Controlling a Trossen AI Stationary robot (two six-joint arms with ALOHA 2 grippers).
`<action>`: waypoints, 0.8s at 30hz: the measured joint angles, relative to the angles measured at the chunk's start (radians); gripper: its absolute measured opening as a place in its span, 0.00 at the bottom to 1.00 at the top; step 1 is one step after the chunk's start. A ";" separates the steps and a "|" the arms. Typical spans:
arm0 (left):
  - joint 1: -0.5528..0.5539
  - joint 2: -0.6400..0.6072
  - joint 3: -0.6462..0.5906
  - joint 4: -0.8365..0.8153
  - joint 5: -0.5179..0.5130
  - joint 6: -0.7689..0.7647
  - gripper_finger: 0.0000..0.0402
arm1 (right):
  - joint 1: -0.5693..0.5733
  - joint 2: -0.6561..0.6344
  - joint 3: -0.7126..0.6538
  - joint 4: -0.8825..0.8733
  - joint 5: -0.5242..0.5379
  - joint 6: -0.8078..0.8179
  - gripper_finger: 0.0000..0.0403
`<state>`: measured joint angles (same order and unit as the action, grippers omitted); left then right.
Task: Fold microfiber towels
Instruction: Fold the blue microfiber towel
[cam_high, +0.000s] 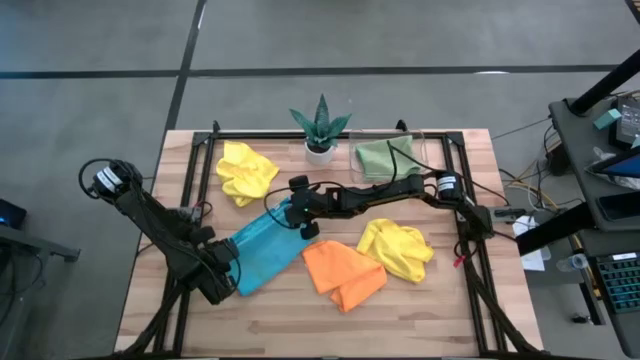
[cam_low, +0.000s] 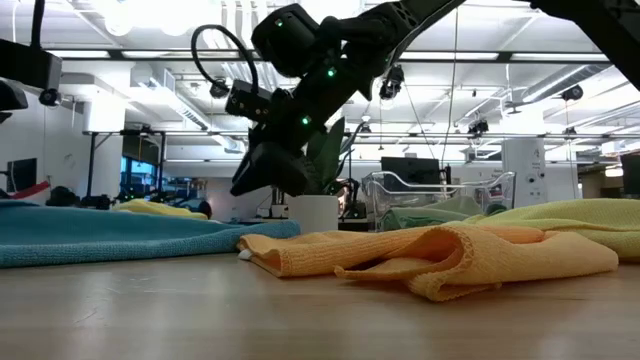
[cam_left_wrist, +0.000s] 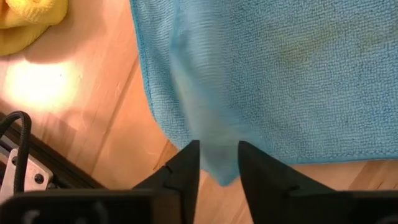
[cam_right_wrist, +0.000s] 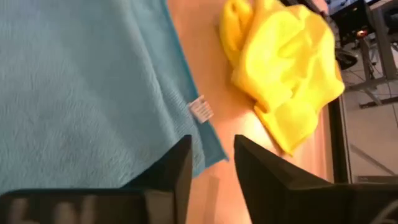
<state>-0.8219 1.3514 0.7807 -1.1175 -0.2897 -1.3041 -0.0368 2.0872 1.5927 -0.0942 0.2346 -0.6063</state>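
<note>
Blue towel corner between left pincer tips, pincer parted

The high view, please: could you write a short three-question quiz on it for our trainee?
1. True or false: the orange towel touches the plant.
2. Which cloth's edge lies at both the left gripper and the right gripper? A a yellow one, B the blue towel, C the green one.
3. How many yellow towels are on the table?
Key: 1 false, it lies crumpled well apart from it; 2 B; 3 two.
</note>
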 joint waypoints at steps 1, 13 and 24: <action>0.000 0.000 0.002 0.000 0.000 0.000 0.28 | 0.000 0.000 0.006 0.000 0.001 0.007 0.31; 0.018 -0.003 0.092 0.017 0.020 -0.002 0.39 | 0.010 -0.041 0.035 -0.119 -0.009 0.086 0.42; 0.032 0.019 0.110 0.351 -0.163 0.082 0.39 | 0.046 -0.058 0.009 -0.240 -0.186 0.189 0.30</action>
<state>-0.7900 1.3709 0.8907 -0.7669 -0.4528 -1.2225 0.0087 2.0296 1.6020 -0.3345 0.0489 -0.4168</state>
